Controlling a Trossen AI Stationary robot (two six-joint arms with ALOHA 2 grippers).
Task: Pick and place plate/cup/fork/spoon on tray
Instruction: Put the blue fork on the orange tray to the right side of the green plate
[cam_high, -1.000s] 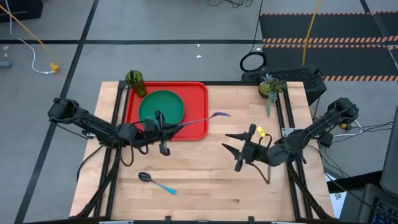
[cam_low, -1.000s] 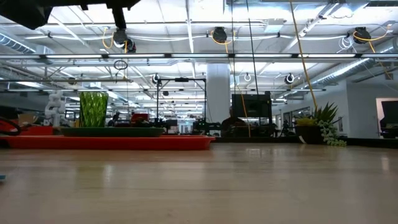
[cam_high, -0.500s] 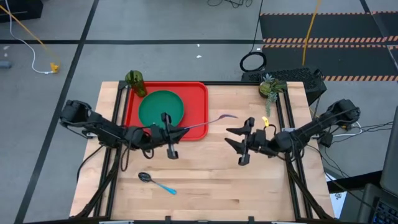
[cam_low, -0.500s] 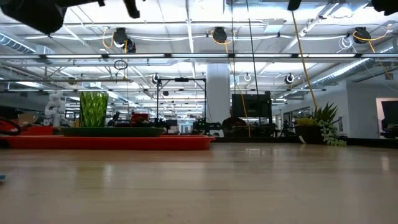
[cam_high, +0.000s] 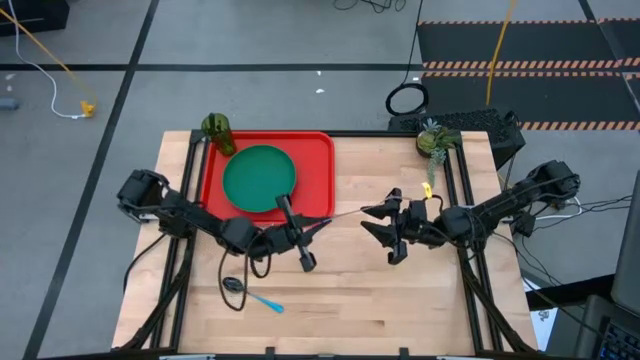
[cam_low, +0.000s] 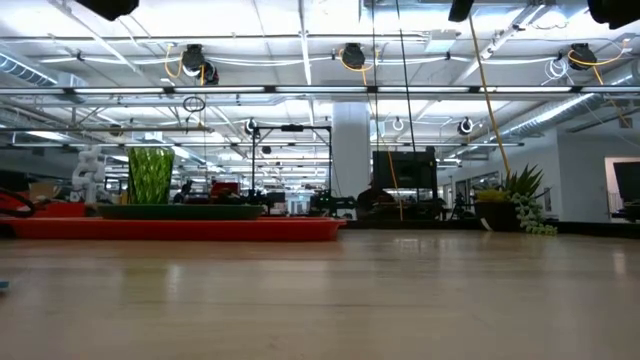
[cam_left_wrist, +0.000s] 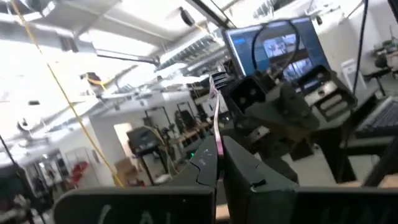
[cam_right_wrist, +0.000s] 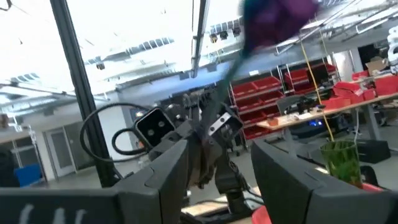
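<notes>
My left gripper (cam_high: 308, 228) is shut on the fork (cam_high: 340, 217) above the table, just near the tray's near right corner. The fork's purplish head (cam_right_wrist: 280, 12) reaches toward my right gripper (cam_high: 378, 228), which is open and faces it; the head shows above its fingers, apart from them. The dark green plate (cam_high: 260, 178) lies flat in the red tray (cam_high: 318, 160). The green cup (cam_high: 217, 132) stands upright at the tray's far left corner. The spoon (cam_high: 250, 293) lies flat on the table near the front edge. My left gripper pinches the fork's handle (cam_left_wrist: 217, 149) between its two fingers. The fingers point about level toward the table's right, and the fork runs on beyond them along their line. The fork is lifted clear, its head toward my right gripper.
A small potted plant (cam_high: 432, 140) stands at the table's far right corner. Bare wood lies between the tray and the plant and along the near right. The low view shows the tray (cam_low: 180, 228), plate (cam_low: 180, 211) and cup (cam_low: 150, 175) at the left.
My left gripper has carried the fork toward the table's right and a little toward the near edge, off the tray, bringing the fork's head up to my right gripper. My right gripper has shifted slightly toward the far edge and stays open.
</notes>
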